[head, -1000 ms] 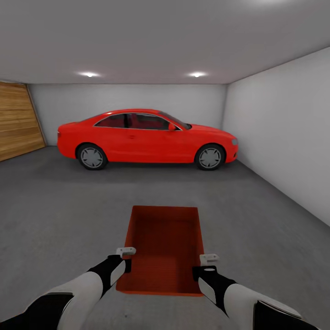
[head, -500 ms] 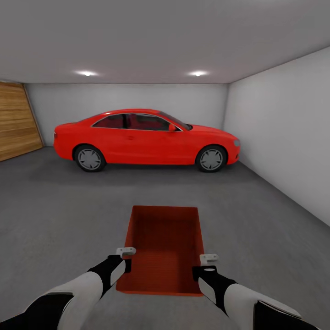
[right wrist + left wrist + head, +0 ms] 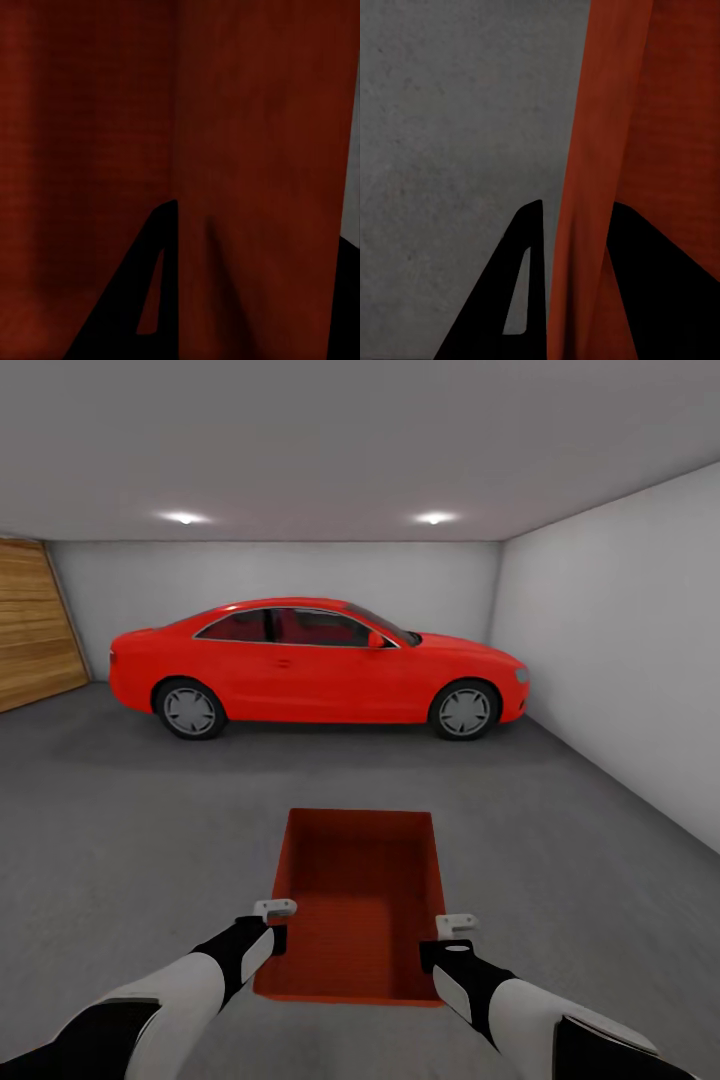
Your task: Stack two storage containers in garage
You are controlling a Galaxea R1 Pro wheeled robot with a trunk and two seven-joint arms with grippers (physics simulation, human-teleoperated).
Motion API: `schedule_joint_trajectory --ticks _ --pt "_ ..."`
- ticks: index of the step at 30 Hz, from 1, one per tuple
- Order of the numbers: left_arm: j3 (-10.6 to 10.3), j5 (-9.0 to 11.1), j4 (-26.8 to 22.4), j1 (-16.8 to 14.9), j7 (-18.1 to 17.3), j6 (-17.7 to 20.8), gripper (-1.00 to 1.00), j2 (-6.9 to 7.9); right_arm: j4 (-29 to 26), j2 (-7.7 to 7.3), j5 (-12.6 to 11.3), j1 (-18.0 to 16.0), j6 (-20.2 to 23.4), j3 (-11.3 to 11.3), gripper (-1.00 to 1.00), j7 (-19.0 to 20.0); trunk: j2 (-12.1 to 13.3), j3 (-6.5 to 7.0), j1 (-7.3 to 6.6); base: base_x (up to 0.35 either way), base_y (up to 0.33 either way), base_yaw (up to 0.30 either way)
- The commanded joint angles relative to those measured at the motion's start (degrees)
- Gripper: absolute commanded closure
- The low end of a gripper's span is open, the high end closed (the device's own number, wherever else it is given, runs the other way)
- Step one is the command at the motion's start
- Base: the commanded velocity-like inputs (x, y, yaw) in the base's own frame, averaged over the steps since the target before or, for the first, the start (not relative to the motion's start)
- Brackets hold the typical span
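My left gripper [image 3: 276,926] and right gripper [image 3: 452,940] clamp container [image 3: 355,895] side walls. Advice: keep level, lower evenly onto floor [image 3: 130,830], well short of car [image 3: 315,665].

Both arms are white with black parts near the wrists. The left gripper [image 3: 274,910] and right gripper [image 3: 457,925] have small pale grey tops and flat black fingers [image 3: 521,300].

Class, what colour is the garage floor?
Dark mottled grey floor; clearest in the head view.

Head cam forward-down; wrist cams close-up.
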Motion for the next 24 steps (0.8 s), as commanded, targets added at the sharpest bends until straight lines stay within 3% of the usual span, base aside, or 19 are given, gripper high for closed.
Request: schedule_joint_trajectory --ticks 1,24 --pt "0.75 -0.27 0.07 -0.01 0.94 0.46 1.00 0.07 1.49 -0.06 1.28 -0.09 -0.48 -0.40 1.00 -0.61 -0.07 -0.08 0.05 0.323 0.000 0.000" --pt "0.75 -0.27 0.06 -0.01 0.94 0.46 1.00 0.07 1.49 -0.08 1.28 -0.09 -0.59 -0.41 1.00 -0.61 -0.07 -0.08 0.05 0.323 0.000 -0.014"
